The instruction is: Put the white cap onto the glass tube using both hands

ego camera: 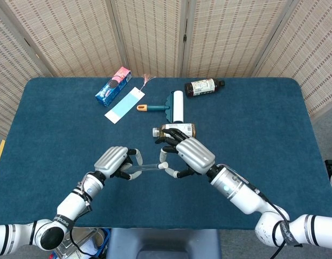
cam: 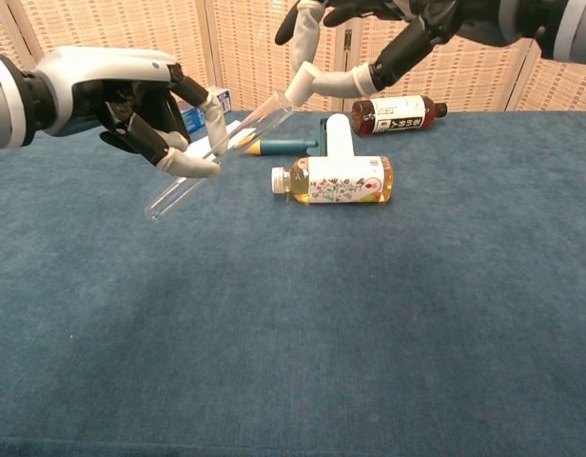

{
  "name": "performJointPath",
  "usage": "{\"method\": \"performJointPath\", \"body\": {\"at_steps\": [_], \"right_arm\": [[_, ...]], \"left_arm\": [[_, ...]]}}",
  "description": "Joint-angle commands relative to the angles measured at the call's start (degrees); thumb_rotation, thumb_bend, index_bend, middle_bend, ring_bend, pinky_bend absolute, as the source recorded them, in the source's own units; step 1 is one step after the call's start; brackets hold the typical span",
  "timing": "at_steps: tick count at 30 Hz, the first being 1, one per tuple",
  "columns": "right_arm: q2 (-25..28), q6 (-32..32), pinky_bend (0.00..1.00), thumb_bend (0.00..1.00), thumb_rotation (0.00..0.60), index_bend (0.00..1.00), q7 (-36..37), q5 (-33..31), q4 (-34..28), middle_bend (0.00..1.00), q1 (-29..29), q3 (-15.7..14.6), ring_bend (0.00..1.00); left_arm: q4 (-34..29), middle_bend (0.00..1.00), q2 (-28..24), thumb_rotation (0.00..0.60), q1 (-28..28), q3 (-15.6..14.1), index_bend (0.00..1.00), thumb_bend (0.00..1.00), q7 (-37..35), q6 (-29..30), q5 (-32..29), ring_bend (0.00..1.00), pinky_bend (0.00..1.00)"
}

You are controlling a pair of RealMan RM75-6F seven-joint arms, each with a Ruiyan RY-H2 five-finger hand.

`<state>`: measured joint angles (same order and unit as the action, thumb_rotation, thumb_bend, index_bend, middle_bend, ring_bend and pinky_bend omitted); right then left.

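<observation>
Chest view shows the glass tube [cam: 217, 157] as a clear, thin-walled cylinder with a rounded closed end, tilted up over the table's napped blue cloth [cam: 302, 324] and touching nothing below. The left hand [cam: 146, 109], silver shell over black fingers tipped in white rubber, pinches the tube near its middle between thumb and fingers. The right hand [cam: 369, 43] comes in from the top edge, partly cut off by the frame, and holds the white cap [cam: 300, 84], a small stubby plug, right at the tube's open mouth. Whether the cap has entered the mouth or only touches its rim cannot be told. From the head view the cap [ego camera: 163, 165] is a small white speck among the right hand's [ego camera: 187, 156] fingers, and the tube [ego camera: 147, 167] is nearly invisible against the cloth. Behind lie a juice bottle [cam: 331, 180] with a flowered label, a teal-handled lint roller [cam: 317, 141] and a dark brown bottle [cam: 398, 113].
</observation>
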<state>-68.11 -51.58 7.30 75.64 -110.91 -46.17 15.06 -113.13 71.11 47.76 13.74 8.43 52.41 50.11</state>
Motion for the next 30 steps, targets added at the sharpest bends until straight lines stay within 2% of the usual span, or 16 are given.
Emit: {"method": "performJointPath", "body": {"at_steps": [1, 30], "right_arm": [[-0.13, 0.06, 0.00, 0.45, 0.600, 0.64, 0.07, -0.07, 0.16, 0.21, -0.14, 0.01, 0.00], [-1.45, 0.94, 0.00, 0.45, 0.600, 0.64, -0.73, -0.95, 1.02, 0.21, -1.47, -0.66, 0.00]], "left_arm": [[-0.07, 1.00, 0.14, 0.600, 0.25, -0.15, 0.58, 0.38, 0.27, 0.08, -0.24, 0.99, 1.00], [0.22, 1.00, 0.57, 0.600, 2.72, -0.97, 0.58, 0.38, 2.43, 0.47, -4.17, 0.99, 1.00]]}}
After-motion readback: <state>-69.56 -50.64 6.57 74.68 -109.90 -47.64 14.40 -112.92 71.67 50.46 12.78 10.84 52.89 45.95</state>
